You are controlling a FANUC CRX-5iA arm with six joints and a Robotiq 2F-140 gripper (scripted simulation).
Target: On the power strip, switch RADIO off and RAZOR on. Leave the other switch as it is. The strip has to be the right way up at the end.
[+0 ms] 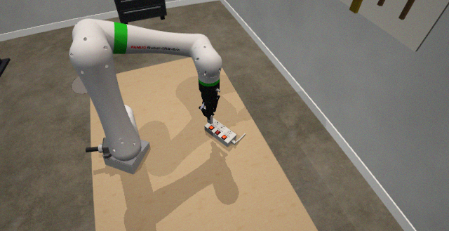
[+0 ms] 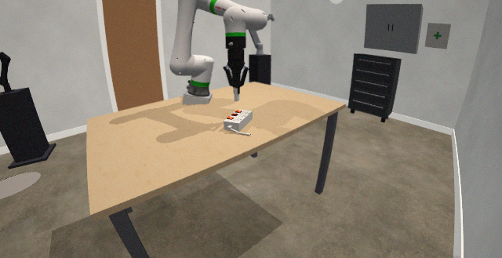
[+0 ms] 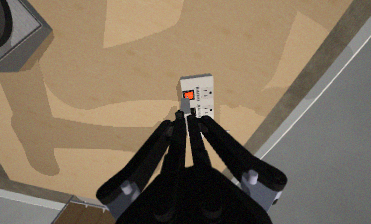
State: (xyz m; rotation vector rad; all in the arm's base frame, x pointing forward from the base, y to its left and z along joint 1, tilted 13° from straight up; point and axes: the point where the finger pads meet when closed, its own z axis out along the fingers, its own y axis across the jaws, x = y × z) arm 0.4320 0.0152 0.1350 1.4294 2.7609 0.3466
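Power strip [image 1: 222, 133] lay face up at frame centre on table [image 1: 168, 196], three rockers showing red | gripper [image 1: 210, 120] clenched on nothing, poised over strip's upper-left end | closed fingers judged to form a switch-pressing tip.

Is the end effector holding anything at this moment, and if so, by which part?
Nothing is held. The end effector is shut with its fingers together on nothing, pointing down above one end of the power strip, which lies on the table.
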